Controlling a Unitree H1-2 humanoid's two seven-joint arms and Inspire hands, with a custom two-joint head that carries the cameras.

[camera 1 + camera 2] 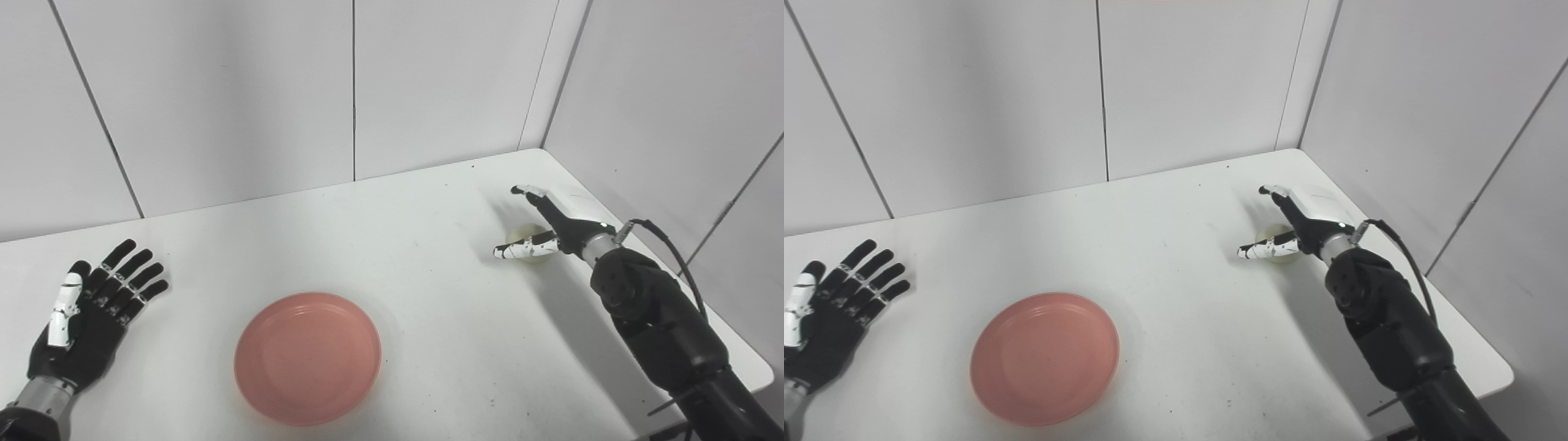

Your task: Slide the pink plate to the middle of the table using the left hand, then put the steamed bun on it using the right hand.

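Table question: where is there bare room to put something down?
On the white table: the wide back strip along the wall, and the stretch between the round pink plate and right hand. Crowded only there, around the pale steamed bun.

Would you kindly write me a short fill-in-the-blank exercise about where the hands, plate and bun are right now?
1. The plate on the table is coloured ____.
2. The plate holds ____.
3. The steamed bun lies next to the ____ hand.
4. The left hand rests flat with its fingers ____, apart from the plate.

Missing words: pink; nothing; right; spread
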